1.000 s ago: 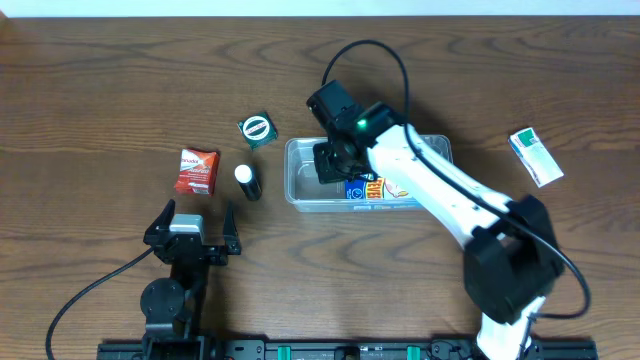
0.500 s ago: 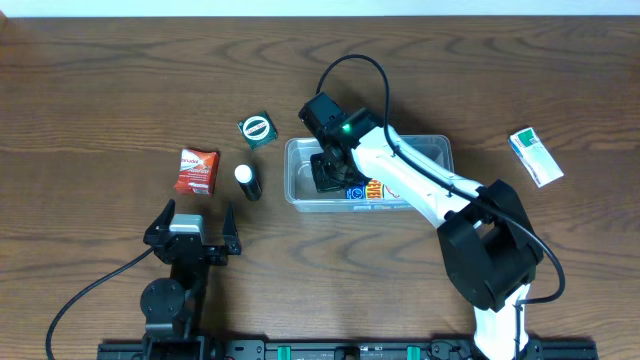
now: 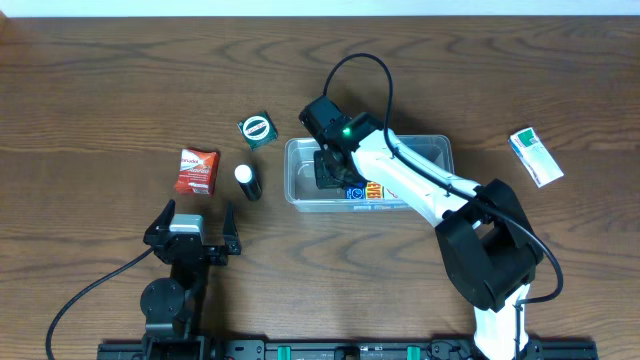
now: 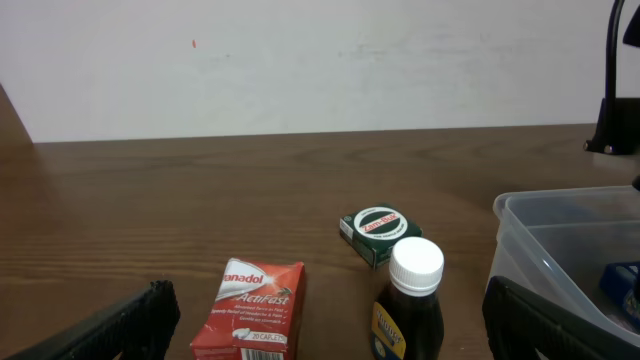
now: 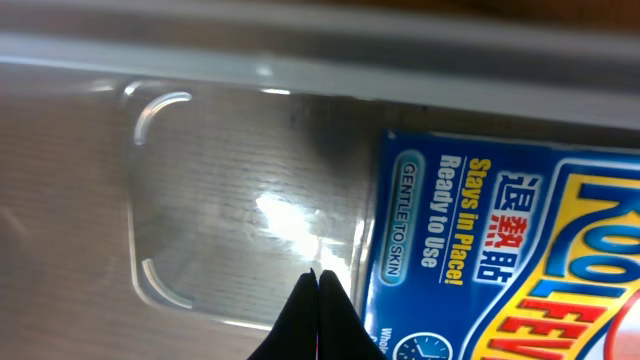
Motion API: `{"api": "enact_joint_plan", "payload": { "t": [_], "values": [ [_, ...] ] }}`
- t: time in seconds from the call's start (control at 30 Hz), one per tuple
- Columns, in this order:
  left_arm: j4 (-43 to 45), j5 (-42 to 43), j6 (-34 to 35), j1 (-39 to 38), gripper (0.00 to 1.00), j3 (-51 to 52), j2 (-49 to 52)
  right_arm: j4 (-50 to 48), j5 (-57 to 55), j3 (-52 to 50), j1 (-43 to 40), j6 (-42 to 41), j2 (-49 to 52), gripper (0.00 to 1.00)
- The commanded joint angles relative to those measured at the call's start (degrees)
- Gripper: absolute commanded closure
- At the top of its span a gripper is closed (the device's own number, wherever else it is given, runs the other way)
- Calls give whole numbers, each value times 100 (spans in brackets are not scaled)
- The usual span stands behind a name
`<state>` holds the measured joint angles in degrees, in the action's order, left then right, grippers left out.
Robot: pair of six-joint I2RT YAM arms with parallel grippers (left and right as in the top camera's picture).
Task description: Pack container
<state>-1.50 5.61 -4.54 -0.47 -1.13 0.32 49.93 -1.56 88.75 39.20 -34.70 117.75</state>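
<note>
A red packet (image 3: 197, 171), a white-capped bottle (image 3: 247, 181) and a green box (image 3: 258, 129) sit left on the bench (image 3: 100, 90). Below them the left fingers (image 4: 560, 325) are spread wide, empty. The clear container (image 3: 296, 192) sits mid-bench, holding a blue-and-yellow pack (image 3: 378, 190). The right fingers (image 5: 318, 300), pressed together, dip into its left half. A white-green box (image 3: 536, 156) lies far right.

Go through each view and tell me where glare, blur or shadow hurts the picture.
Right wrist: a bright glare patch sits on the container floor, and its rim along the top is out of focus; the blue packet print reads sharply. Left wrist: the left gripper shows as dark, soft shapes at the bottom corners, while the bottle is crisp. Overhead: even light, faint shadows.
</note>
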Motion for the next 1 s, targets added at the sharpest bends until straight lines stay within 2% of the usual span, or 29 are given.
{"api": "enact_joint_plan", "payload": {
  "t": [0.0,0.43,0.5,0.57,0.63,0.97],
  "values": [
    [-210,125,-37,24,2,87,2,-44,-111,-116,63,-151,42,99],
    [-210,125,-37,24,2,87,2,-44,-168,-122,63,-144,52,98],
    [-210,125,-37,24,2,87,2,-44,-168,-122,63,-144,52,95],
    [-210,125,-37,24,2,87,2,-44,-168,-122,63,-138,52,86],
    [-210,125,-37,24,2,87,2,-44,-166,-122,63,-122,52,85],
    [-210,125,-37,24,2,87,2,-48,-164,-122,63,-122,57,89]
  ]
}}
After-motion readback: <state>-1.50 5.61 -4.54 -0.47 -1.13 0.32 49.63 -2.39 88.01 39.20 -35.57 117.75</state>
